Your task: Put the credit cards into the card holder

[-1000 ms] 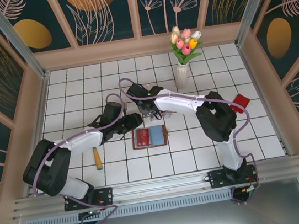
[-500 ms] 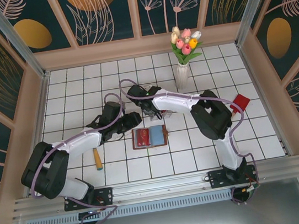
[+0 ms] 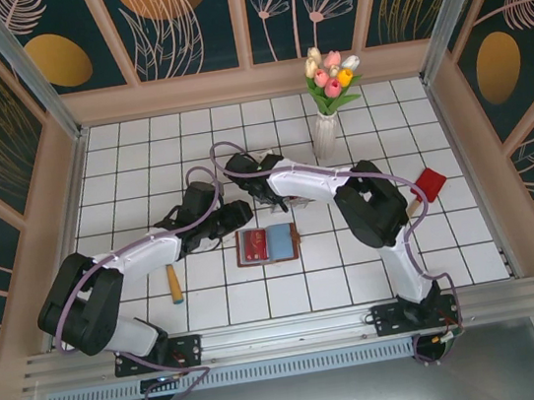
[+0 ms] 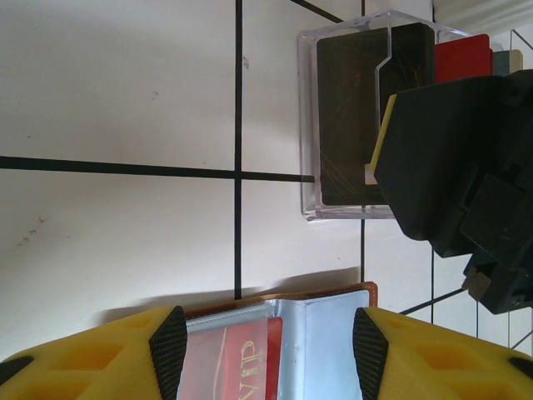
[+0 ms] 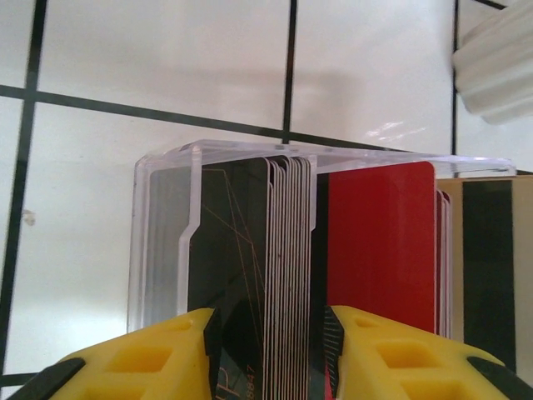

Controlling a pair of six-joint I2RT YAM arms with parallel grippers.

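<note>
Credit cards: standing on edge in a clear box, dark ones stacked beside red ones.
Red card: lying in the card holder's left pocket.
Card holder: open flat on the white tiled table, just in front of the box.
Right hand: fingers apart, straddling the dark stack; I cannot tell if the pads touch it.
Left hand: fingers apart, holding nothing, over the card holder's far edge.
Vase of tulips: farther back, apart from the box.
</note>
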